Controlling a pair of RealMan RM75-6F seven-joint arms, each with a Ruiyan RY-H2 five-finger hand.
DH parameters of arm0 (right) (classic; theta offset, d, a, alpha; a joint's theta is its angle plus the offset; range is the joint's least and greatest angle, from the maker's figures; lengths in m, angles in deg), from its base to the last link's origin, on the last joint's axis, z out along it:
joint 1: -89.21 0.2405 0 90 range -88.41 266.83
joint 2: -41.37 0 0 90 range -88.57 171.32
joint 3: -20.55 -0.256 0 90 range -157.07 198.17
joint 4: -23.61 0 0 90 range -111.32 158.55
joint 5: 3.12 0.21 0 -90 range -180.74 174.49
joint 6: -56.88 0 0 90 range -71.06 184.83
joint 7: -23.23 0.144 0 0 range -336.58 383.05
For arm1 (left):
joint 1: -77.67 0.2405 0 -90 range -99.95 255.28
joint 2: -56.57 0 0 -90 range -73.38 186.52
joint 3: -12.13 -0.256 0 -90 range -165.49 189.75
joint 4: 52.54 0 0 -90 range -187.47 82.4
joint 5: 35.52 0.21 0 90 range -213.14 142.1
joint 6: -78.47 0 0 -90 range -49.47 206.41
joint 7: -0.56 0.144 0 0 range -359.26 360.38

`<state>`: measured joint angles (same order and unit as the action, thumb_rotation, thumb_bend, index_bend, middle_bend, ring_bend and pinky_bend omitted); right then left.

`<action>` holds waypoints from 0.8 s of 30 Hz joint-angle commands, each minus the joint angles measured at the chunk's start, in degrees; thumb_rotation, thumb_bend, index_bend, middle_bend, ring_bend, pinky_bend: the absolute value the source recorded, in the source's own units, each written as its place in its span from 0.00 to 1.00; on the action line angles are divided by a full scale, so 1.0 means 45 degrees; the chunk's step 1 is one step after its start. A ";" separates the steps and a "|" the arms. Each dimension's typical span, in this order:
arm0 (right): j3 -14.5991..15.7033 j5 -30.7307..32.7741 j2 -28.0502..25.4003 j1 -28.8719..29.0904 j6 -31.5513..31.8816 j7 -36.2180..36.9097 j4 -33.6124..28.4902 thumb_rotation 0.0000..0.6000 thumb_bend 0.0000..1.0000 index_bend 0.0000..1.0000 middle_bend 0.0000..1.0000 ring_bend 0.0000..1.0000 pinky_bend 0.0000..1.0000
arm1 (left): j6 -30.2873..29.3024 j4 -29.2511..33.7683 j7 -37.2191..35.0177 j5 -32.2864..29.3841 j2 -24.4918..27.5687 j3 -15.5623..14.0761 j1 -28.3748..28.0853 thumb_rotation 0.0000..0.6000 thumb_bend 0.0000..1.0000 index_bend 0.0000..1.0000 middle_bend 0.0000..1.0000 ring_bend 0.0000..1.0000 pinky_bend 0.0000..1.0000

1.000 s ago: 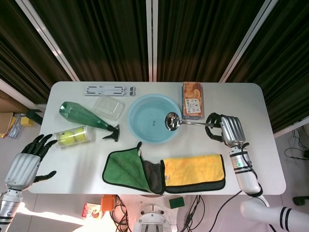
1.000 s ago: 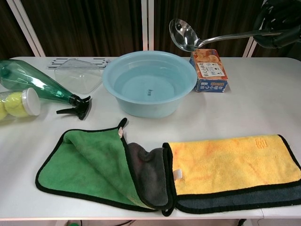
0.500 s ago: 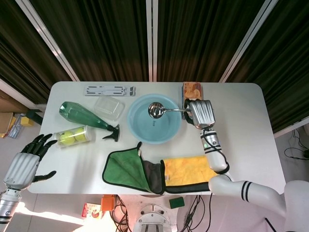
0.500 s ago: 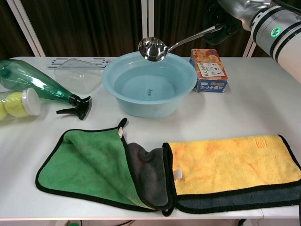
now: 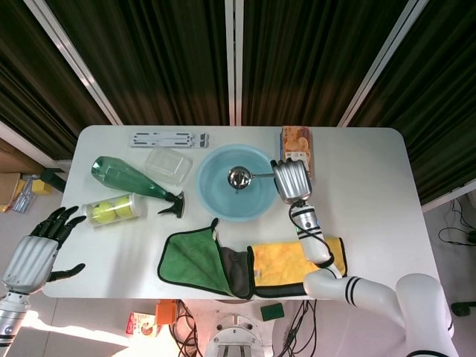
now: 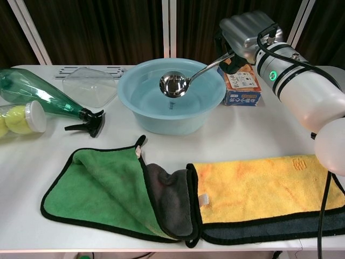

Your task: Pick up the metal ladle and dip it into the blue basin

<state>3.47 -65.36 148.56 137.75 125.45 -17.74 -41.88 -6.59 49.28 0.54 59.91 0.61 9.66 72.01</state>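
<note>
Item 1. Right hand (image 6: 245, 33), upper right of the chest view: clenched around the far end of the handle of the metal ladle (image 6: 173, 84), silver back of the hand turned up. The fingers themselves are mostly hidden beneath the hand. The grip sits at the handle's tip, likely so the hand stays outside the rim while the bowl reaches in.

Item 2. Metal ladle: handle slopes down and leftward from the hand; the bowl hangs inside the blue basin (image 6: 135, 81), below rim level in the chest view, near the centre of the basin in the head view. Whether the bowl touches the floor of the basin cannot be told. Judged: the dip is under way or nearly complete.

Item 3. Blue basin: upper centre of the table (image 5: 387, 216), round, wide-mouthed, pale floor visible.

Item 4. Left hand (image 5: 36, 249), lower left of the head view: released, fingers spread, holding nothing, well apart from the work.

Item 5. Orange box (image 6: 243, 82): just right of the basin, directly under the right hand.

Item 6. Green spray bottle (image 6: 40, 99), lying on its side, left; beside it a clear lidded container (image 6: 89, 85) and a tube of tennis balls (image 6: 19, 118).

Item 7. Cloths along the lower edge: green cloth (image 6: 97, 186), yellow cloth (image 6: 264, 186), overlapping at centre.
</note>
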 commanded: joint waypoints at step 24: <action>-0.2233 0.6504 -0.0452 0.0153 -0.1595 -0.2049 -0.3429 1.00 0.67 1.00 0.62 0.61 0.93 | -0.0083 -0.0118 -0.0211 -0.0126 0.0021 0.0055 0.0045 1.00 0.03 0.17 0.05 0.03 0.23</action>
<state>-3.39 -43.92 148.92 137.99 119.08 -23.02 -51.62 -6.97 48.75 -0.41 59.34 0.70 9.90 72.21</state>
